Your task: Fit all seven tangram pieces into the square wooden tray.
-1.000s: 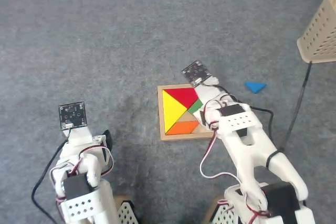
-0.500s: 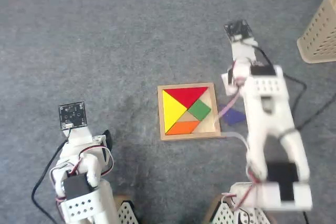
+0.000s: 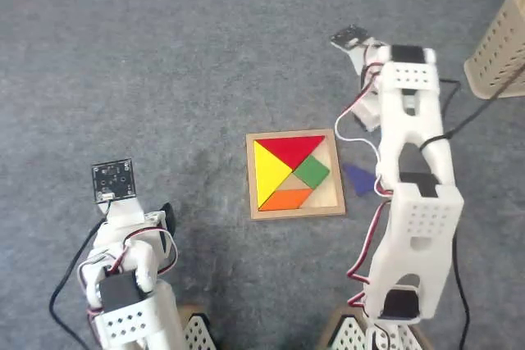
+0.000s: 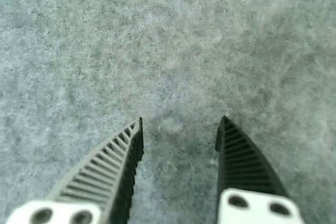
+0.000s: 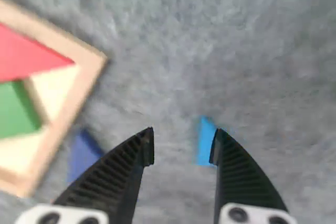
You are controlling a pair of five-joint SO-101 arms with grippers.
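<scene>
The square wooden tray (image 3: 249,176) lies mid-table holding a red triangle (image 3: 289,150), a yellow triangle (image 3: 267,172), a green square (image 3: 312,171) and an orange piece (image 3: 288,199). A dark purple piece (image 3: 359,178) rests on the carpet just right of the tray. My right arm (image 3: 408,120) stretches out over the area right of the tray. My right gripper (image 5: 183,132) is open above the carpet, with a small blue piece (image 5: 205,141) lying by one fingertip. The tray's corner (image 5: 86,74) and the purple piece (image 5: 84,153) lie to one side. My left gripper (image 4: 179,124) is open over bare carpet.
A beige perforated basket (image 3: 499,47) stands at the far right edge. My left arm (image 3: 127,260) sits at the near left, well away from the tray. Grey carpet covers the table all around.
My right arm has swung off the tray's right side and stretched away toward the far right, uncovering the purple piece. The left arm has not moved.
</scene>
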